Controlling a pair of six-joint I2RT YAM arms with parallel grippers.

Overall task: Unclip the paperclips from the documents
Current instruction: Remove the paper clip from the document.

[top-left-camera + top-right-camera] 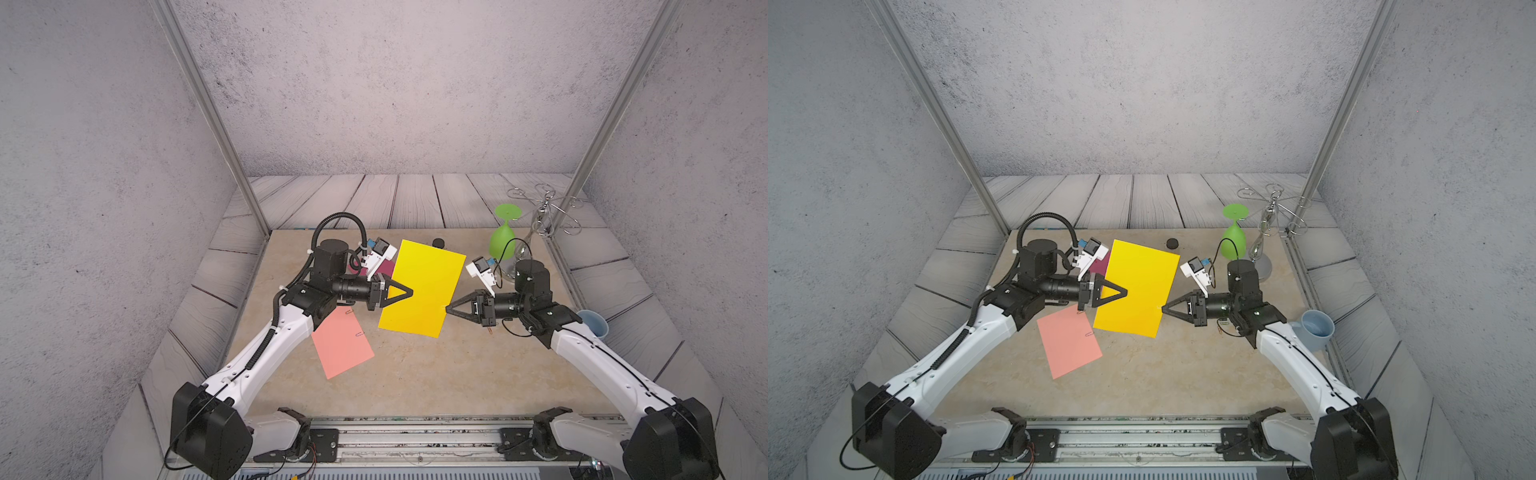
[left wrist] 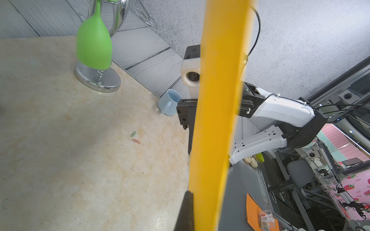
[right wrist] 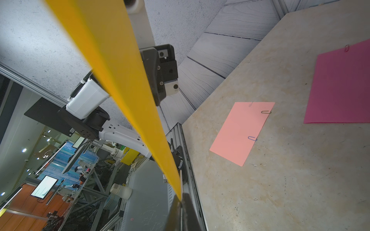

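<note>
Yellow paper [image 1: 428, 274] hangs clear of the table [image 1: 415, 382], pinched at one side by my left gripper [image 1: 409, 293] and at the opposite edge by my right gripper [image 1: 448, 309]. I'm holding both grippers still.

- yellow sheet [image 1: 424, 286]: plain, lifted clear of the table [image 1: 415, 374], tilted, pinched at two opposite edges
- salmon sheet [image 1: 343, 345]: flat on the table, blue clip [image 3: 252, 138] and dark clip [image 3: 266, 112] on its edges
- magenta sheet [image 3: 340, 86]: flat, reddish clip [image 3: 347, 48] on one edge
- green clip [image 2: 133, 133] and red clip [image 2: 136, 141]: loose on the table, just beside each other
</note>
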